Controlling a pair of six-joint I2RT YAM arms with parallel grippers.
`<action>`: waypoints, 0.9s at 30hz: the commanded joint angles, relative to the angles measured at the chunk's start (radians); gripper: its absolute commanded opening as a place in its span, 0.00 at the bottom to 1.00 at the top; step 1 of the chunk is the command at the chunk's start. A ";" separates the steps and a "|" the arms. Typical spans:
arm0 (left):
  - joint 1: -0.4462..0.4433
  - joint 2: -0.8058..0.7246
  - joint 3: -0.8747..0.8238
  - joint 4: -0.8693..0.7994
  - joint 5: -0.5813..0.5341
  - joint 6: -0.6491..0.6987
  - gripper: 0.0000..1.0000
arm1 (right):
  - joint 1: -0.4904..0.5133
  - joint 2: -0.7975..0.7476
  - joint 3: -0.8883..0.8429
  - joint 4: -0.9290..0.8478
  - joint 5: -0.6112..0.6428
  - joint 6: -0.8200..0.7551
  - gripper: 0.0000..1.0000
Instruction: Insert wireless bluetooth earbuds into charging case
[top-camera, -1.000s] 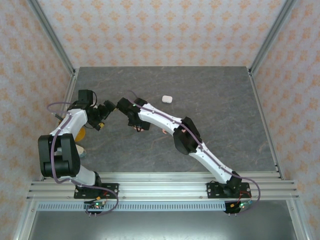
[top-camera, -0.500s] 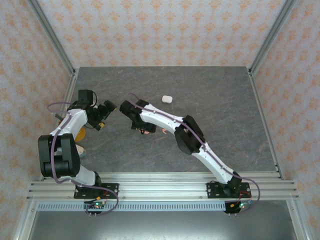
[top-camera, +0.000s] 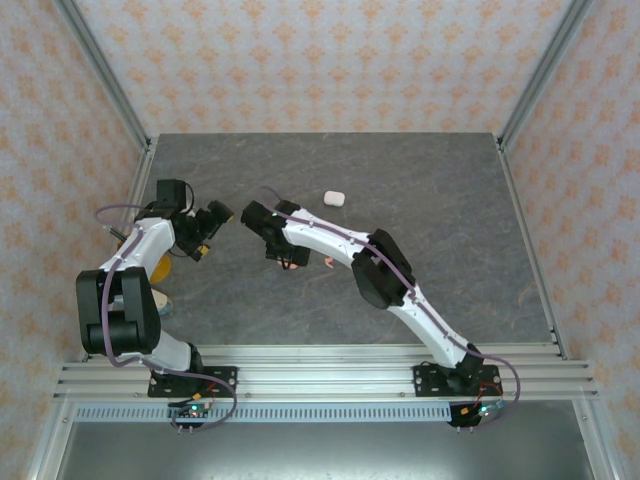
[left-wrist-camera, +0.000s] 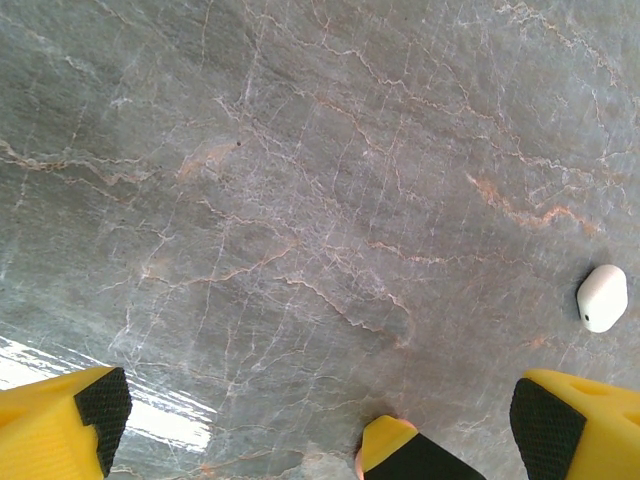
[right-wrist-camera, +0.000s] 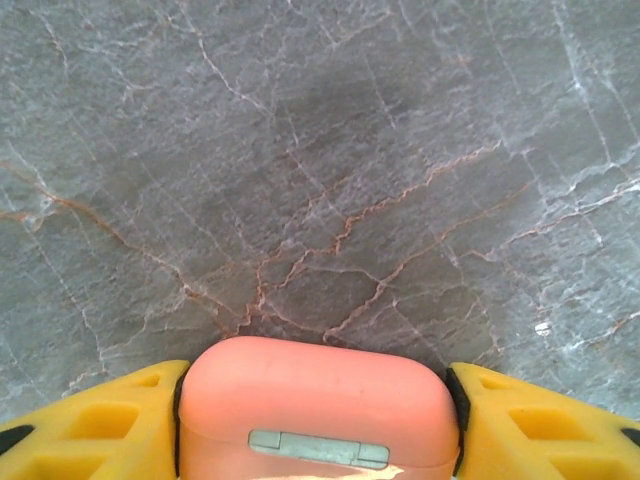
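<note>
A coral-pink charging case (right-wrist-camera: 318, 400) with a grey hinge plate sits between my right gripper's (right-wrist-camera: 318, 415) yellow fingers, and their black pads press both of its ends. From above, that gripper (top-camera: 285, 255) is down at the table left of centre. A tiny pink earbud (top-camera: 329, 262) lies beside the right arm. A closed white charging case (top-camera: 334, 198) rests farther back; it is also in the left wrist view (left-wrist-camera: 603, 297). My left gripper (left-wrist-camera: 320, 410) hangs open over bare table, with the tip of a right finger (left-wrist-camera: 395, 450) between its jaws. From above, the left gripper (top-camera: 215, 218) faces the right one.
The table is grey marble (top-camera: 430, 200) with aluminium posts at the corners and a rail along the near edge (top-camera: 320, 380). A yellow object (top-camera: 160, 268) lies partly under the left arm near the table's left edge.
The right gripper has shifted a little to the right and nearer, and its jaws have come in against the pink case. The left arm has not moved.
</note>
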 joint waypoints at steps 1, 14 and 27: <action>0.010 -0.012 -0.010 0.002 0.022 0.009 1.00 | -0.002 -0.037 -0.030 0.004 -0.014 0.012 0.49; -0.004 -0.070 -0.143 0.123 0.116 -0.023 1.00 | -0.096 -0.197 -0.183 0.212 -0.059 0.051 0.47; -0.228 -0.152 -0.357 0.487 0.091 -0.109 1.00 | -0.177 -0.200 -0.242 0.341 -0.161 0.133 0.47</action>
